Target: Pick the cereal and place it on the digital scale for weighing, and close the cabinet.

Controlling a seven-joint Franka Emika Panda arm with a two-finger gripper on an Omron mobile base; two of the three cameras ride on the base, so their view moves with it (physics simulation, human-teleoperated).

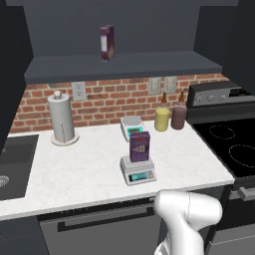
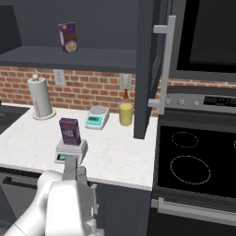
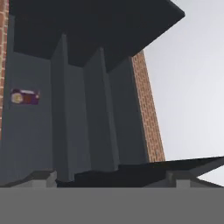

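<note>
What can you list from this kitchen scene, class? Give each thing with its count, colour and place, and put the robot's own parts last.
cereal: one, dark purple, upright on the digital scale.
digital scale: one, light grey, front of the counter.
small scale: one, white with a teal front, behind the cereal.
maroon box: one, on the open cabinet shelf.
cabinet: one, dark charcoal, door standing open.
paper towel holder: one, white, by the brick wall.
bottles: two, yellow and brownish, near the stove.
stove: one, black, right of the counter.
sink: one, dark, left end.
counter: one, white marble.
gripper: one, open, in front of the digital scale.
</note>
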